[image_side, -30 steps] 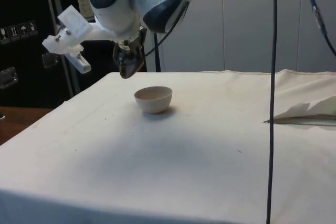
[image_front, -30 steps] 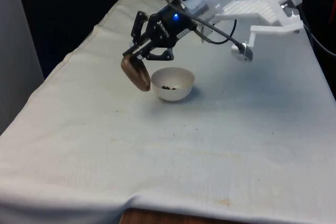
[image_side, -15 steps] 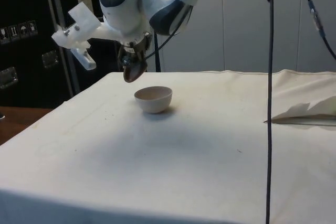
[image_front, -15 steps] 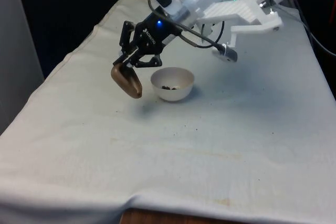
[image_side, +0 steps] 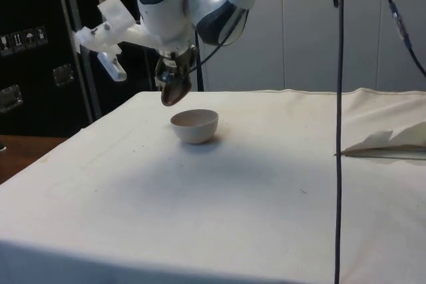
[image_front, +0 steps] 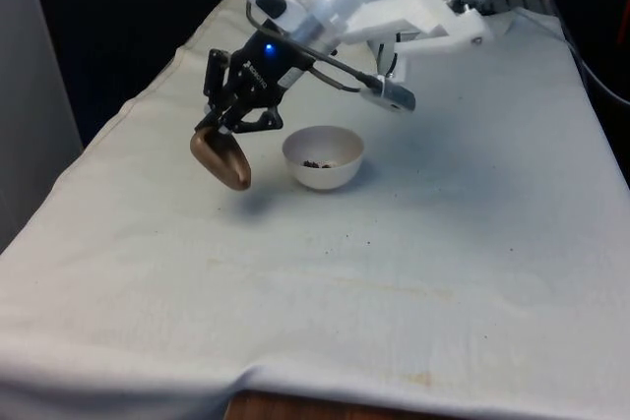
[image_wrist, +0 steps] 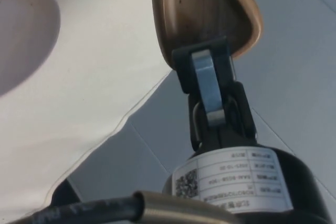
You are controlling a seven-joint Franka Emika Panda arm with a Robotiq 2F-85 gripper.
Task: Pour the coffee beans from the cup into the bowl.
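A brown wooden cup (image_front: pixel 221 156) hangs tilted in the air, with my gripper (image_front: pixel 219 129) shut on its rim. It is to the front view's left of the white bowl (image_front: pixel 323 157), clear of the bowl's rim. A few dark coffee beans (image_front: pixel 317 162) lie in the bowl's bottom. From the side, the cup (image_side: pixel 173 88) hangs above and just behind the bowl (image_side: pixel 194 125). Close up, one black finger (image_wrist: pixel 206 82) lies against the cup's (image_wrist: pixel 202 9) outer wall, and the bowl's edge (image_wrist: pixel 21 35) is beside it.
The white cloth (image_front: pixel 325 272) covers the table, with a few loose beans (image_front: pixel 370 239) scattered in front of the bowl. A folded piece of white cloth (image_side: pixel 389 141) lies at the side view's right. Black cables (image_side: pixel 341 118) hang there too.
The gripper has carried the cup away from the bowl, towards the front view's left. The arm has swung the same way, and the cup stays tilted.
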